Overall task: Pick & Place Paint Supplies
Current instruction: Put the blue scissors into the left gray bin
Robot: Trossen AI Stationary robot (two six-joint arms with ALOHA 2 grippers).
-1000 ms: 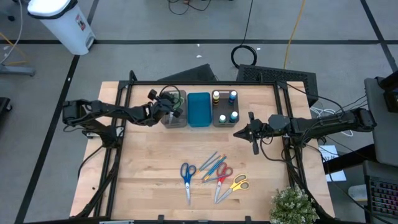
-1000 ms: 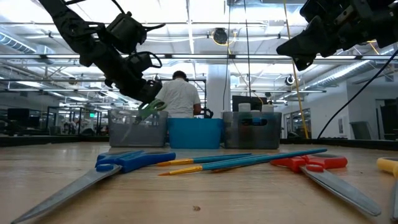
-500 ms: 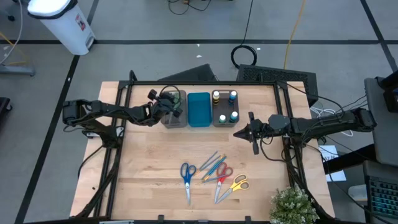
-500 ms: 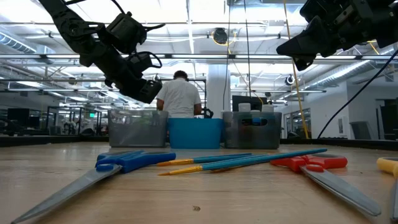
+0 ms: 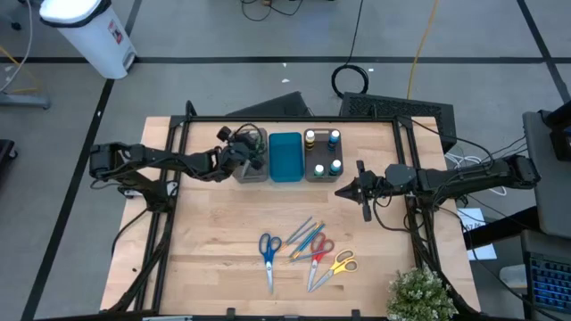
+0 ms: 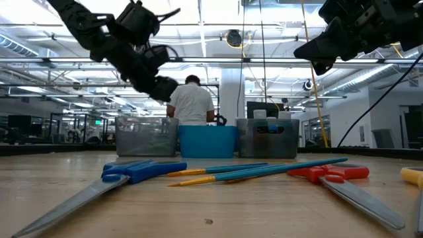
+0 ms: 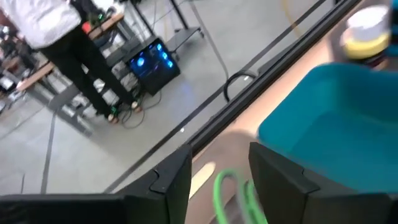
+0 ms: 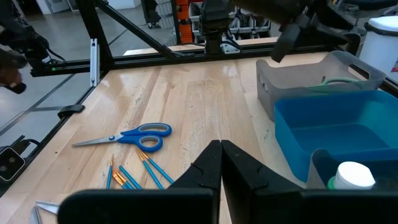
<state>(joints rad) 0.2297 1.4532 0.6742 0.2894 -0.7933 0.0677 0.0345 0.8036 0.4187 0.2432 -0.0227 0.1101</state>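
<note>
The left gripper (image 5: 247, 146) hovers above the grey plastic tray (image 5: 251, 169) at the far left of the tray row, fingers spread and empty. The green-handled scissors (image 7: 231, 194) lie in that tray, right below it. The right gripper (image 5: 353, 189), fingers closed together, waits right of the trays, well apart from the blue-handled scissors (image 5: 268, 251) near the table's front.

Left pincer (image 5: 243, 153) hangs raised with fingers parted, while right pincer (image 5: 343, 192) hovers aloft, fingers together.
</note>
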